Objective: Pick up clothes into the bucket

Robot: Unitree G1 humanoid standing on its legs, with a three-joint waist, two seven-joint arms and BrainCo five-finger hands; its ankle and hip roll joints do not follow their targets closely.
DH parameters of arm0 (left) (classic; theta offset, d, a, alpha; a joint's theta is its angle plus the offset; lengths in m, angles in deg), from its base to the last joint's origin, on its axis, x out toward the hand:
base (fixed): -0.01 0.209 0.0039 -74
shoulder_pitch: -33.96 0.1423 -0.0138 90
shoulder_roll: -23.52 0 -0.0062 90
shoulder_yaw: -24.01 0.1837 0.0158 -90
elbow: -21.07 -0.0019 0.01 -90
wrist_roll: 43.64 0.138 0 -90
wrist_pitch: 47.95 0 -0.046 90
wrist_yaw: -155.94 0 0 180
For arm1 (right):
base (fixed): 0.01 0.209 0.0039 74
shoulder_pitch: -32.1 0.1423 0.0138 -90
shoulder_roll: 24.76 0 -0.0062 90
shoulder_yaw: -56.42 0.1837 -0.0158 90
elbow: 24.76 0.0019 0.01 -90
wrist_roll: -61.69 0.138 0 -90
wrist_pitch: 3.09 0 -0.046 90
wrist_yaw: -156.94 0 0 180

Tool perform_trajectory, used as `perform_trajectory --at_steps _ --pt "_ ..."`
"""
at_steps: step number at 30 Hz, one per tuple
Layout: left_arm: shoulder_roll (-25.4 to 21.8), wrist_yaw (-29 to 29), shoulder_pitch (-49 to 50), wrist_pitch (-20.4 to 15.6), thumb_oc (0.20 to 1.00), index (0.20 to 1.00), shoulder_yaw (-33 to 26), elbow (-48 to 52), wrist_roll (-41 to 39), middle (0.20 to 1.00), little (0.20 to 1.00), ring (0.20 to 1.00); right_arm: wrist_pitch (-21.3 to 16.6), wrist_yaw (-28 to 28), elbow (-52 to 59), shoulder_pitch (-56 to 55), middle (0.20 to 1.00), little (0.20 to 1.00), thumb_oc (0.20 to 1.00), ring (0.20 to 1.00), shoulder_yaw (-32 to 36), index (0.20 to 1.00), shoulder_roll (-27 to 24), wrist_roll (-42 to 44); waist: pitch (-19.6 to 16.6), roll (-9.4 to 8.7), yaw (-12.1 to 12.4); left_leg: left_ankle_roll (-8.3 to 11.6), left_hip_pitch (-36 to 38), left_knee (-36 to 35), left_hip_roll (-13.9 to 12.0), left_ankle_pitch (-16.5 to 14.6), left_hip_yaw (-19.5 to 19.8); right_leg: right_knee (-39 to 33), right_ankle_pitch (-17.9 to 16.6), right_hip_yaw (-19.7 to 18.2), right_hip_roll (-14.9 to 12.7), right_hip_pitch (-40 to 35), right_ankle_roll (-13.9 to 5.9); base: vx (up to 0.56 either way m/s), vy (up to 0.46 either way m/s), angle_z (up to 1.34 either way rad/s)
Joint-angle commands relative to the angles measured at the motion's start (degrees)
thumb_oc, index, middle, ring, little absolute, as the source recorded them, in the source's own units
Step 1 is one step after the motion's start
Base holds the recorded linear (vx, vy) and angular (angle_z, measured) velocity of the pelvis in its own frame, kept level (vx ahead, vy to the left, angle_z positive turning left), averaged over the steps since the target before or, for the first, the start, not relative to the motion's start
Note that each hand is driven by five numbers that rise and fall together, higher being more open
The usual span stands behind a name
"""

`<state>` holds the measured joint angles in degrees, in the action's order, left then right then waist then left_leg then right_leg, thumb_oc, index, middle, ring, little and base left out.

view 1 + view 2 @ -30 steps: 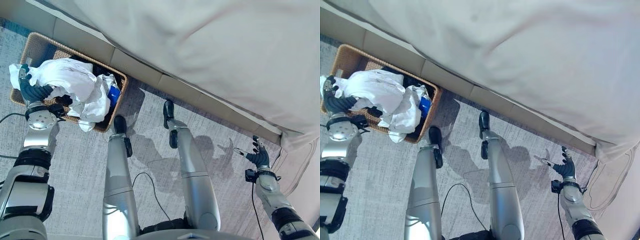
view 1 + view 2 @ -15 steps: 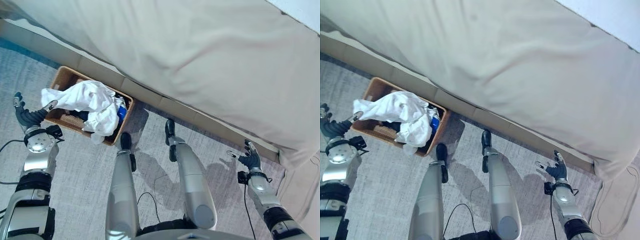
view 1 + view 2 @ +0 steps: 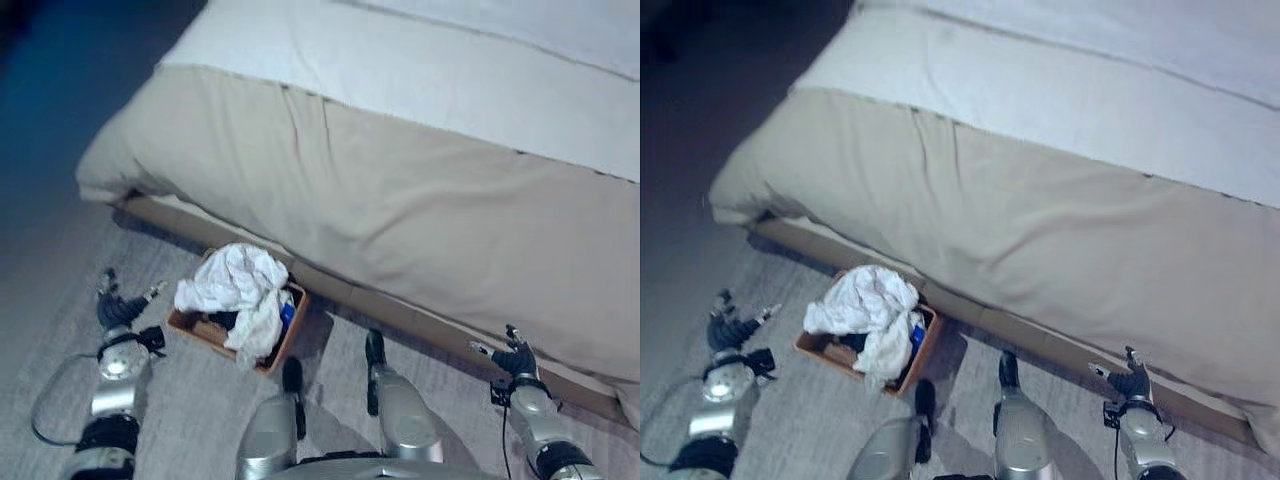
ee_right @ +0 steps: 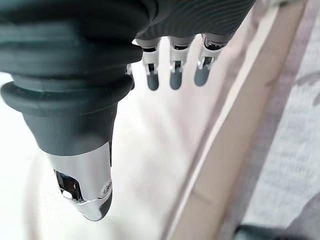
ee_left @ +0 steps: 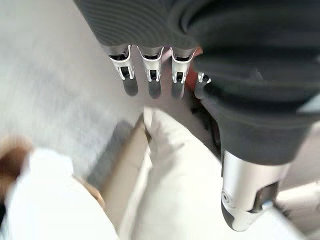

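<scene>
Left hand (image 3: pixel 118 308) raised over the grey carpet (image 3: pixel 180 400) just left of the basket (image 3: pixel 262 355), silver fingers (image 5: pixel 153 80) straight and spread, thumb apart, nothing held. Right hand (image 3: pixel 513 358) low on the right, close to the bed's wooden base (image 3: pixel 400 315), fingers (image 4: pixel 173 70) likewise straight and relaxed, empty. Beyond the left hand, a shallow rectangular woven basket, brown wicker, on the carpet hard against the bed base. Heaped inside, crumpled white clothes (image 3: pixel 235 285), soft and rumpled, piled above the rim and drooping over the near edge, with a bit of blue cloth (image 3: pixel 287 312) and something dark underneath. Above it all, a broad bed (image 3: pixel 420 190) under a smooth beige cover with faint creases, paler sheet on top. Carpet short-piled, mottled grey. Compared with a second ago: left hand no longer at the white cloth above the basket, now clear of it and still open; clothes left lying in the basket; whole view swung upward and back, so basket and hands appear smaller and lower, far more of the bed on show. Right hand open as before.
</scene>
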<state>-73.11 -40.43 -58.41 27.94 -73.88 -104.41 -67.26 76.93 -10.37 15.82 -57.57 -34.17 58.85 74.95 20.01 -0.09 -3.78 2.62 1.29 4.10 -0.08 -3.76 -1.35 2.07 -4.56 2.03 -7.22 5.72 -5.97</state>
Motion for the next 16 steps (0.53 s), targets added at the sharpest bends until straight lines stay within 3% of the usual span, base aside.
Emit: perform_trajectory --at_steps 1,4,10,13,16 --pt "0.1 5.7 2.3 -4.1 1.000 1.000 1.0 -0.6 -3.3 1.000 1.000 1.000 -2.0 -2.9 -0.7 -1.1 1.000 1.000 1.000 1.000 1.3 1.000 0.4 4.5 -6.0 -2.03 -0.2 -1.08 -2.6 4.3 3.9 -2.3 0.5 0.5 -1.3 1.7 -2.5 -0.3 -3.82 0.08 0.026 -0.14" --pt "2.9 7.2 3.0 -3.7 1.000 1.000 2.0 -3.7 -3.4 1.000 1.000 1.000 -2.1 -4.1 -2.0 -1.9 1.000 1.000 1.000 1.000 1.5 1.000 2.3 6.3 -7.6 -1.78 -0.4 -1.43 -0.2 2.6 4.0 -2.4 0.5 1.2 -0.6 1.3 -2.6 -1.5 -3.76 0.08 0.032 -0.04" --pt "8.8 10.0 4.2 -0.6 1.000 1.000 9.6 -19.2 6.4 1.000 1.000 1.000 -1.5 -6.9 -6.9 -1.0 1.000 1.000 1.000 1.000 -1.9 1.000 6.1 6.4 -8.7 -2.02 0.0 -2.93 3.6 1.0 4.5 -2.7 -0.5 4.6 -0.3 0.5 -2.9 -2.1 -4.51 -0.03 0.026 -0.13" --pt "9.9 10.3 4.5 0.9 1.000 1.000 10.6 -24.4 9.5 1.000 1.000 1.000 -1.0 -7.0 -8.2 -0.3 1.000 1.000 1.000 1.000 -3.5 1.000 7.3 4.4 -7.7 -1.19 1.1 -3.28 3.3 1.3 3.1 -2.1 -1.7 10.7 1.4 5.2 -3.8 -0.8 -4.44 -0.12 -0.027 -0.23" --pt "10.3 10.7 4.0 2.4 1.000 1.000 11.0 -29.2 11.2 1.000 1.000 1.000 0.1 -7.5 -10.5 -0.5 1.000 1.000 1.000 1.000 -4.3 1.000 7.6 3.4 -8.2 -1.22 0.9 -3.05 2.5 1.6 2.8 -1.5 0.0 11.2 3.8 1.2 -2.4 -2.4 -3.80 -0.05 -0.095 -0.42"
